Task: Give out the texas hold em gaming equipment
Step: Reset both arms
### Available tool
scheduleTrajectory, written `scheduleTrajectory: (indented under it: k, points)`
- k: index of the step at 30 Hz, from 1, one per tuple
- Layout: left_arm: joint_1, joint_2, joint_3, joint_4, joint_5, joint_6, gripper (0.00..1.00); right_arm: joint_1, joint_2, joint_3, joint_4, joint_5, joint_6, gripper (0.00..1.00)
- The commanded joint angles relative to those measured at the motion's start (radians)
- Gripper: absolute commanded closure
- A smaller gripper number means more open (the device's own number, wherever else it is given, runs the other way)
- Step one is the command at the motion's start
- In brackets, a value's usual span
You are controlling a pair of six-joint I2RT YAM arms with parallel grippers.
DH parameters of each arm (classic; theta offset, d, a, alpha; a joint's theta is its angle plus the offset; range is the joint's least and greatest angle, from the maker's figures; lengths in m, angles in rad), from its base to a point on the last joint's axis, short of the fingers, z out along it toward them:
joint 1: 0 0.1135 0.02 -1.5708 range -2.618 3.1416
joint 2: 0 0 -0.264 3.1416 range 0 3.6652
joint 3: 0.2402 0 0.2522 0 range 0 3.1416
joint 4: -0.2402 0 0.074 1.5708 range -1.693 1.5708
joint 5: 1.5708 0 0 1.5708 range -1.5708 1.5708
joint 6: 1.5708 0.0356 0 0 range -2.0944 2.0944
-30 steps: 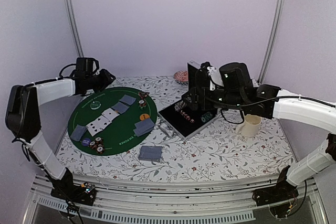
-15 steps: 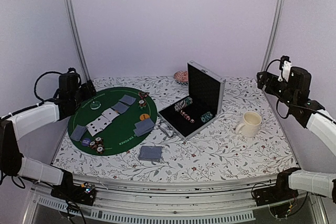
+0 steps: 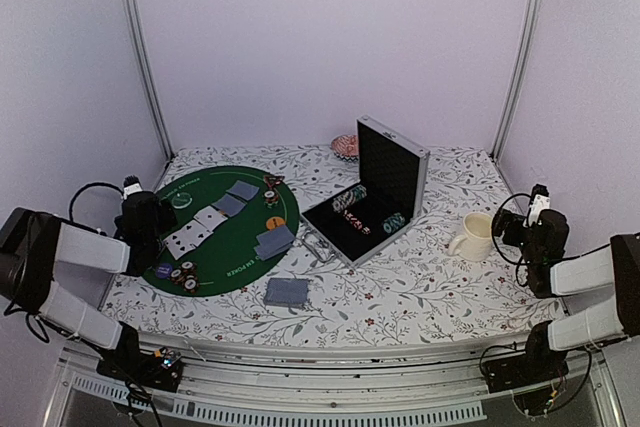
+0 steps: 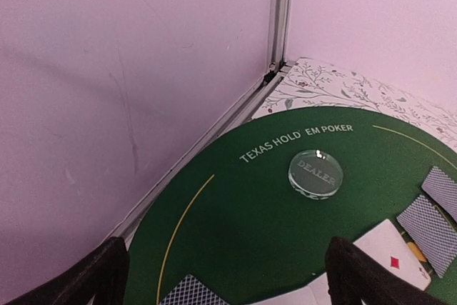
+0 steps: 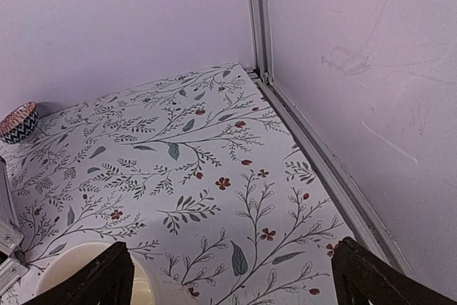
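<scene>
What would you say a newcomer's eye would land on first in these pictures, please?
Probably the round green poker mat on the left, dotted with playing cards and poker chips. Next, the open silver case standing at the centre, with a cream mug to its right.

It was a lab test booth: plain lilac panel walls (image 3: 330,37) joined by aluminium posts (image 3: 138,57), a floral-clothed counter (image 3: 420,287), left arm (image 3: 85,247) and right arm (image 3: 585,272) bolted to a metal rail (image 3: 330,372).
</scene>
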Motion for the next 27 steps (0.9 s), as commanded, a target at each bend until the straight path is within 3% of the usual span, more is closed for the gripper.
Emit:
scheduleTrajectory:
  k: [1,3,5,7,9,11,14,18,19,22,27]
  points:
    - [0.006,0.077,0.057,0.177,0.023,0.113,0.02,-0.007,0.101,-0.011,0.407,-0.083,-0.051,0.01]
    - [0.005,0.095,0.070,0.163,0.034,0.141,0.02,-0.007,0.197,-0.013,0.485,-0.109,-0.066,0.01]
    - [0.004,0.083,0.024,0.252,0.036,0.192,0.02,-0.007,0.313,-0.046,0.706,-0.170,-0.087,0.01]
    - [0.005,0.048,-0.065,0.415,0.045,0.238,0.02,-0.007,0.274,-0.005,0.544,-0.217,-0.110,0.01]
    - [0.021,0.037,-0.187,0.680,0.090,0.249,0.02,-0.007,0.293,0.029,0.533,-0.253,-0.118,0.01]
    - [0.050,0.079,-0.245,0.836,0.139,0.249,0.02,-0.007,0.295,0.060,0.465,-0.288,-0.123,0.01]
    - [0.054,0.066,-0.206,0.720,0.238,0.256,0.02,-0.007,0.295,0.067,0.451,-0.304,-0.158,0.01]
    - [0.056,0.150,-0.163,0.718,0.356,0.305,0.02,-0.007,0.296,0.067,0.449,-0.303,-0.159,0.01]
    - [0.061,0.201,-0.170,0.819,0.363,0.335,0.02,-0.007,0.296,0.067,0.450,-0.304,-0.159,0.01]
    - [0.076,0.162,-0.140,0.683,0.387,0.295,0.02,-0.007,0.294,0.066,0.449,-0.301,-0.160,0.01]
    - [0.087,0.178,-0.134,0.705,0.401,0.297,0.02,-0.006,0.294,0.066,0.449,-0.304,-0.161,0.01]
